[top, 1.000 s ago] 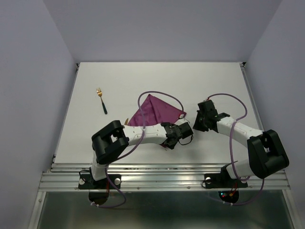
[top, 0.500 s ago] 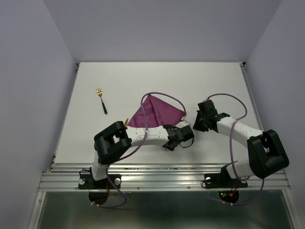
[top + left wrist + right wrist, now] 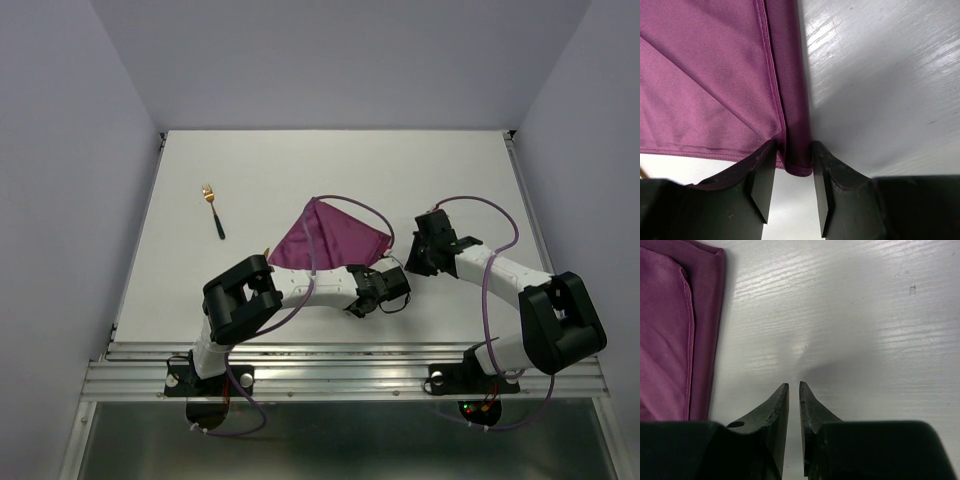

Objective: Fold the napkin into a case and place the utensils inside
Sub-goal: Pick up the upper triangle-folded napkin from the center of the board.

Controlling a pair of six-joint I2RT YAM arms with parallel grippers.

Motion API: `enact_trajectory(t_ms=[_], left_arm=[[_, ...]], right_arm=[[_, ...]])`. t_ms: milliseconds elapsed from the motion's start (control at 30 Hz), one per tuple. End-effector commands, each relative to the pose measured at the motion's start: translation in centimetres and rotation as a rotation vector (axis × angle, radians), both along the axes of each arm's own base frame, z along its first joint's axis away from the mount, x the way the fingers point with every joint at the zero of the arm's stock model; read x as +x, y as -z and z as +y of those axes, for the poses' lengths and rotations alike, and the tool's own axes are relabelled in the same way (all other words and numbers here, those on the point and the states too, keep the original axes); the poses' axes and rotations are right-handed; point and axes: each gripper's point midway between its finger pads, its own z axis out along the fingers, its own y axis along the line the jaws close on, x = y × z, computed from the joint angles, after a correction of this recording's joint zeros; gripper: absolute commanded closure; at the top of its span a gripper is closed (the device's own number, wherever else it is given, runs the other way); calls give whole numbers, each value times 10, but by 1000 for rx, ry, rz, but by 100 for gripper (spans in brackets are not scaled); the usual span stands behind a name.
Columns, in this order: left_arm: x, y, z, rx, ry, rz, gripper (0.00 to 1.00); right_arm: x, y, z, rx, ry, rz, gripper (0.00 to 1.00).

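Observation:
The plum-purple napkin [image 3: 335, 235] lies folded into a triangle at the table's middle. It also shows in the left wrist view [image 3: 715, 75] and at the left edge of the right wrist view [image 3: 670, 330]. My left gripper [image 3: 386, 270] [image 3: 794, 170] is at the napkin's near right corner, with its jaws partly open around the folded edge. My right gripper [image 3: 412, 262] [image 3: 794, 387] is shut and empty, low over bare table just right of the napkin. The fork [image 3: 212, 208] lies at the far left. A gold tip [image 3: 265, 251], perhaps the knife, peeks out by the napkin's left corner.
The white table [image 3: 450, 170] has walls close on the left, the back and the right. The left arm's forearm [image 3: 310, 285] lies across the near side of the napkin. Purple cables loop above both wrists.
My left gripper has stayed at the napkin's corner. The napkin's near edge looks the same. The right arm has not moved.

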Motion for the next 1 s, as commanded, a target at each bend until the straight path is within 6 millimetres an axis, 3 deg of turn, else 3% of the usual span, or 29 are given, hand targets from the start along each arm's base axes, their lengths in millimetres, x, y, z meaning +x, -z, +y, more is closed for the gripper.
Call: enact_trajectory(t_ms=[0,567,733,967], left_arm=[[3,-5,-3,-3,13,-23,53],[-7,28,1,-23,73,67,59],[-2,34,4,-20,74,75,65],[5,40,6,-29,77,93,85]], right_arm=[[6,-10,2,15,0,-20,80],[4,-14,0,13,4,-27,80],[3,-15,-1,15,9,-29,80],[0,-17,-2,16,12,-30,80]])
